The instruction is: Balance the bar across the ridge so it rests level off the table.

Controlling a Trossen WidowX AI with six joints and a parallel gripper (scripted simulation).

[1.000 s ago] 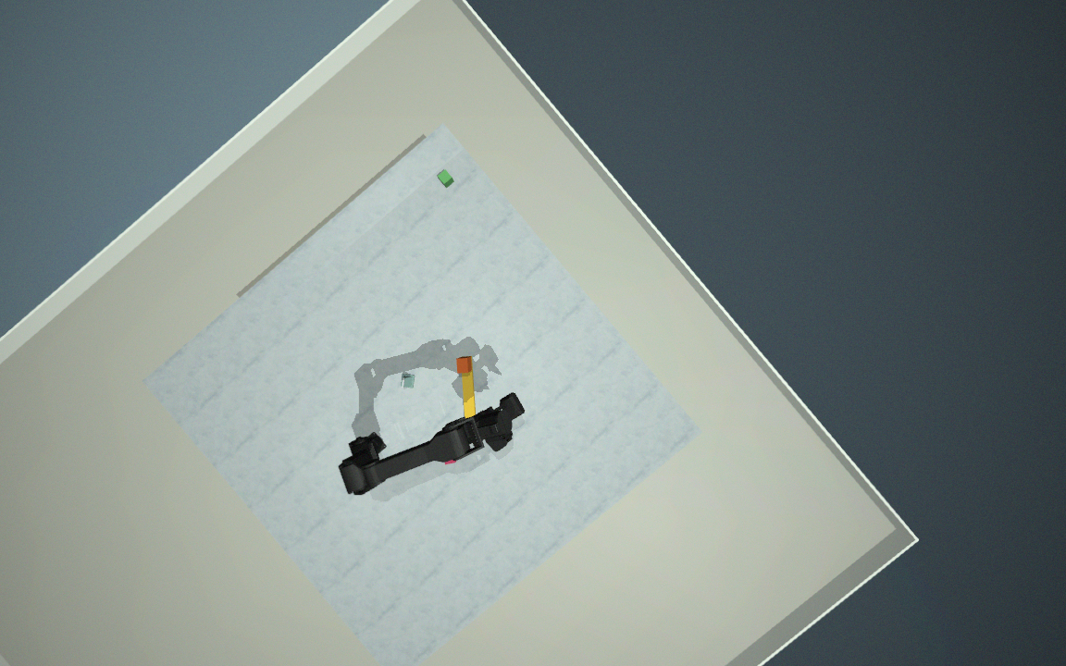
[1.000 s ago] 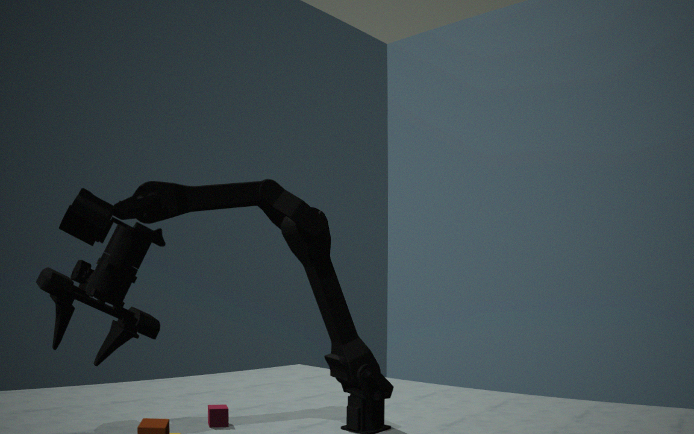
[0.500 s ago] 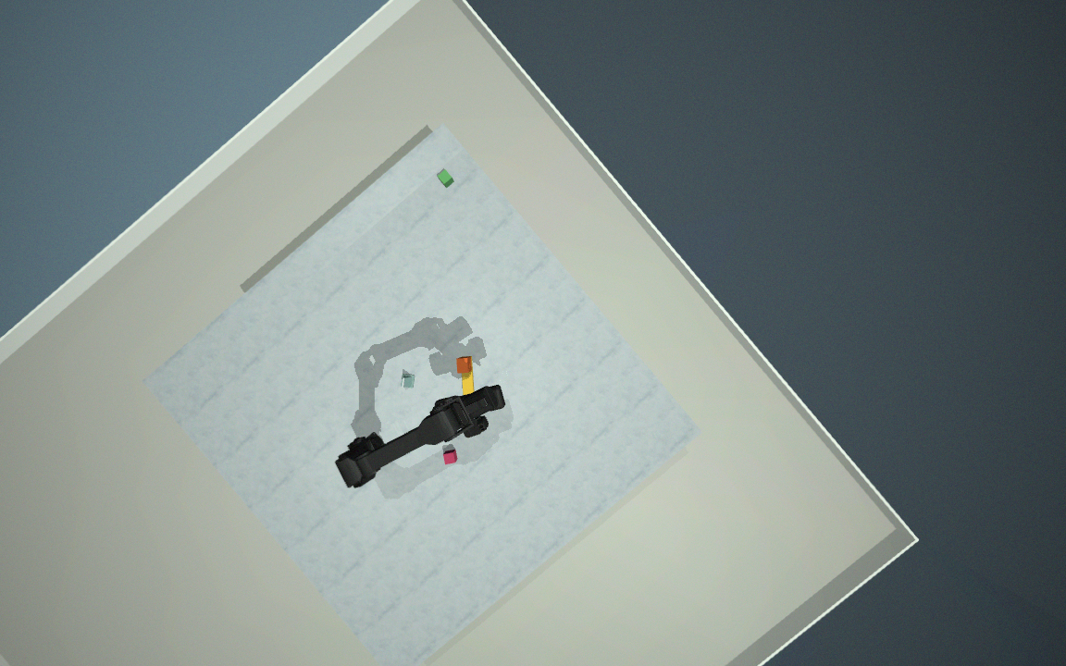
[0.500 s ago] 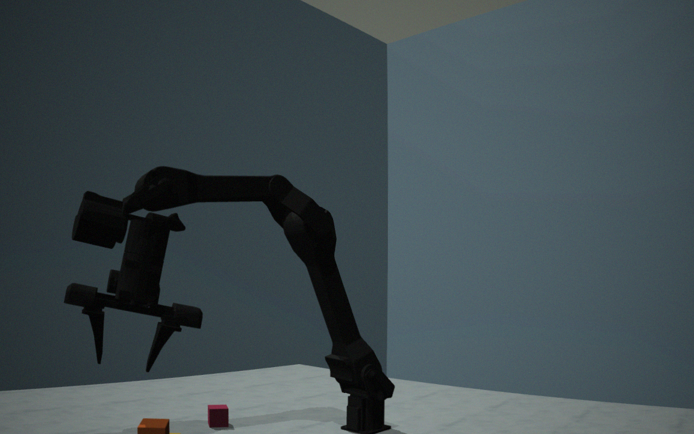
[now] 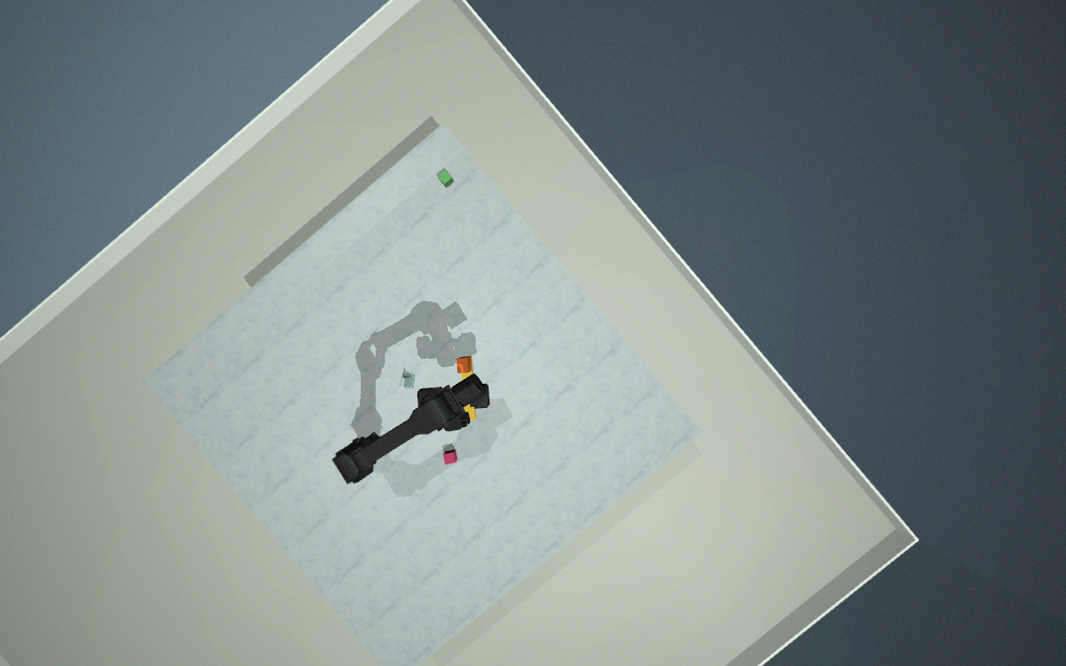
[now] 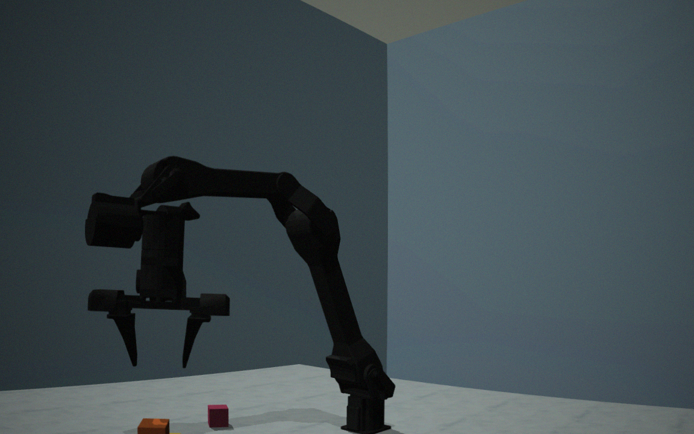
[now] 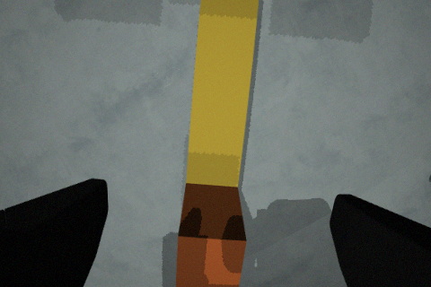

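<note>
The yellow bar (image 5: 469,412) (image 7: 222,90) lies low over the table, partly under the arm in the top view; a sliver shows at the bottom edge of the exterior view. An orange block (image 5: 464,364) (image 6: 153,425) (image 7: 215,260) sits at one end of it. A small pale teal piece (image 5: 408,380), which looks like the ridge, stands apart to the left of the bar, with nothing across it. My gripper (image 6: 159,366) (image 7: 222,204) is open and empty and points straight down, well above the table. In the wrist view its fingers stand either side of the orange end, touching nothing.
A crimson cube (image 5: 450,457) (image 6: 218,416) stands on the table (image 5: 570,397) (image 6: 285,386), beyond the bar's end away from the orange block. A green cube (image 5: 445,177) stands near the table's far corner. The arm's base (image 6: 365,413) stands at the right in the exterior view.
</note>
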